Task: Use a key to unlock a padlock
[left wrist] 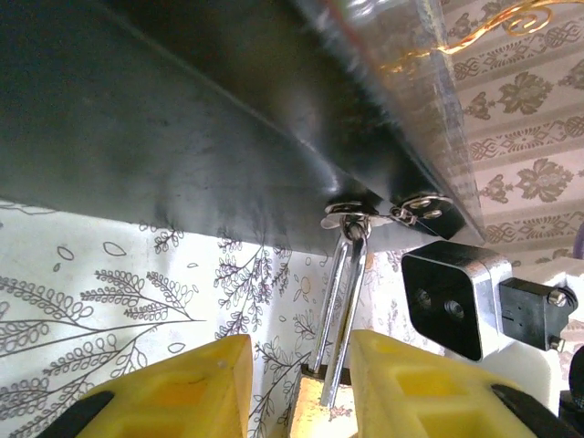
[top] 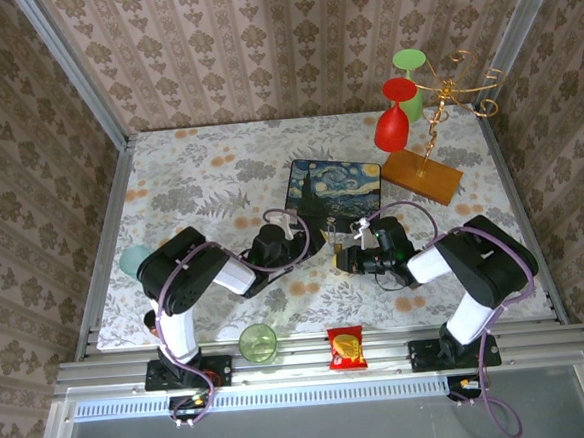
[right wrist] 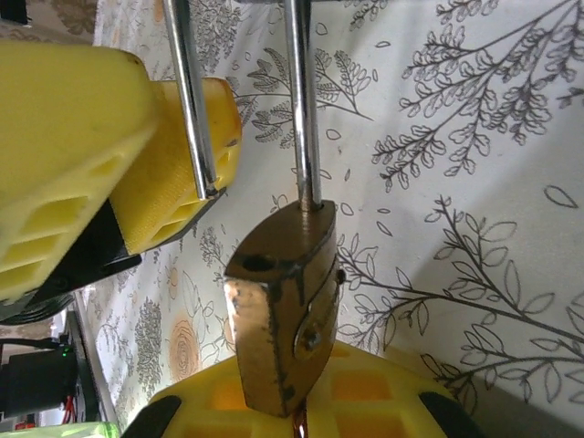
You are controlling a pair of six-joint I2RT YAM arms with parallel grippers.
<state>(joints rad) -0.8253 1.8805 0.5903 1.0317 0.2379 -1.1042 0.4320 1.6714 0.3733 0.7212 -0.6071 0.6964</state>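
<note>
While the padlock [right wrist: 283, 310] hangs long-ways from the painted box [top: 335, 186], it sits between both tools, its bottom end at the right tool [right wrist: 292, 411]. That one is nearly shut; what it holds I cannot tell. Beside it, the left tool [left wrist: 301, 383] is part open, with a finger on each side of the padlock.

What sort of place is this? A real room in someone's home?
Probably a test booth dressed like a home: wallpaper hangs on panels in a bare metal frame, and two robot arms are bolted to a rail at the edge of a floral-clothed table.
</note>
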